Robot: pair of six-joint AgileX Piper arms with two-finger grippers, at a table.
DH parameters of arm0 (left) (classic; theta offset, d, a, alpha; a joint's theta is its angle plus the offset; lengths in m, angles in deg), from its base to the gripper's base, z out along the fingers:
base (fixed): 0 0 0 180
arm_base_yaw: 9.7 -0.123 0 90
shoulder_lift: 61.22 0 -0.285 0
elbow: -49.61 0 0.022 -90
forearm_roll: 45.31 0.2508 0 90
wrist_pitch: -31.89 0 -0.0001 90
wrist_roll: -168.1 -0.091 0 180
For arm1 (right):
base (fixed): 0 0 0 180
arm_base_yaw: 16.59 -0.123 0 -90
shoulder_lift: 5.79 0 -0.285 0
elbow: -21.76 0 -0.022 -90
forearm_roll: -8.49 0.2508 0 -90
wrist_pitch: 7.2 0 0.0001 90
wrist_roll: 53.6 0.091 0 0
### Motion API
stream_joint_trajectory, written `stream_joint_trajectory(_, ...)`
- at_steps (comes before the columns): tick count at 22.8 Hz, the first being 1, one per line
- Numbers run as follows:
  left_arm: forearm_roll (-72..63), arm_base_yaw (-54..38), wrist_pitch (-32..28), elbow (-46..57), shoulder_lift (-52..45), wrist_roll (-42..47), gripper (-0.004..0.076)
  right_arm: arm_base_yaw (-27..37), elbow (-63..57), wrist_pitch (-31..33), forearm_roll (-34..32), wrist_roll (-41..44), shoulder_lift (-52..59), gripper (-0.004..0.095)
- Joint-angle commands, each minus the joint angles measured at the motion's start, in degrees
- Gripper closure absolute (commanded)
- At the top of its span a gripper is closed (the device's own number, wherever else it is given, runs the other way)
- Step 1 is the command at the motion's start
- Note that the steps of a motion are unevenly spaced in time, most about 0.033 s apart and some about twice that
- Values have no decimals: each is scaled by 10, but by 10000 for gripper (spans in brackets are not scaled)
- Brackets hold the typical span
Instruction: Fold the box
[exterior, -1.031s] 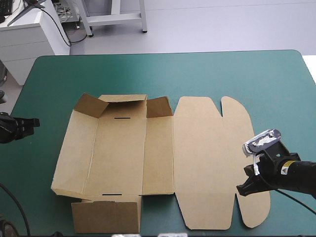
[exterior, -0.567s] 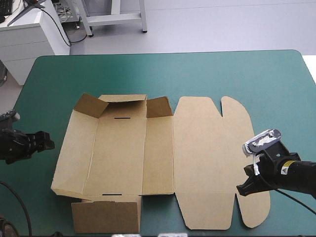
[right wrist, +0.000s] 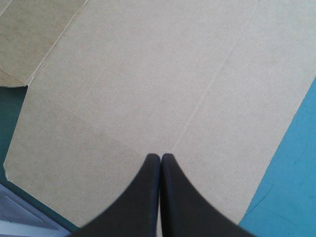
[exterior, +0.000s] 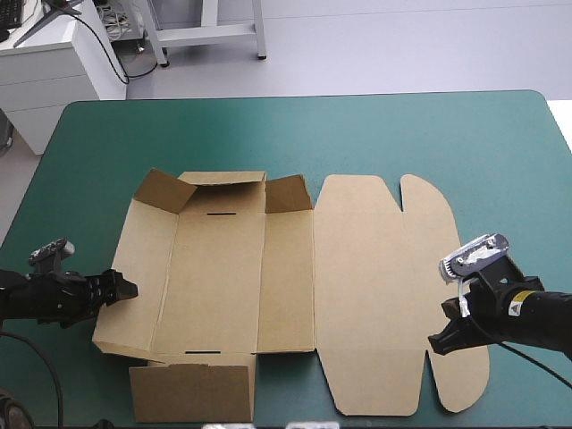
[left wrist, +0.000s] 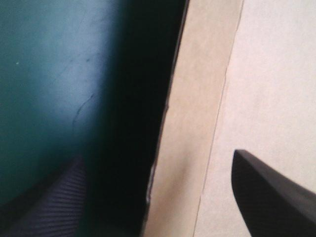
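The brown box (exterior: pixel 219 277) lies partly folded on the teal-green cover (exterior: pixel 402 134). Its far wall (exterior: pixel 223 189) and corner flaps stand up, its left wall (exterior: pixel 134 268) leans outward, and a near flap (exterior: pixel 192 391) lies by the table's front edge. The lid (exterior: pixel 366 286) is flat to the right. My left gripper (exterior: pixel 123 288) is open at the left wall's outer edge. In the left wrist view that edge of the box (left wrist: pixel 197 123) runs between the spread fingers of the left gripper (left wrist: pixel 158 155). My right gripper (exterior: pixel 436 343) is shut, its tip above the lid's rounded right flap (right wrist: pixel 148 74).
The table's left edge is close behind my left arm. Bare teal-green cover (right wrist: pixel 296 173) shows just beside the lid flap at the right gripper (right wrist: pixel 160 158). A white cabinet (exterior: pixel 54 63) stands beyond the table's far left corner.
My left arm came in from the table's left edge to the box's left wall, and its fingers opened. The right arm and the box have not moved.
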Motion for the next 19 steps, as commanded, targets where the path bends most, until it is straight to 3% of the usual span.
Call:
stream_joint_trajectory(1, -62, 0, 27, -8, -4, -22, 153, 3, 11, -22, 6, -6, 3, 927)
stream_joint_trajectory(9, -46, 63, 56, -29, 102, -24, 157, 3, 11, -18, 6, -6, 3, 927)
stream_joint_trajectory(14, -44, 67, 59, -38, 112, -21, 260, 3, 11, -18, 6, -6, 3, 927)
stream_joint_trajectory(19, -42, 67, 59, -38, 112, -15, 451, 3, 11, -18, 6, -6, 3, 927)
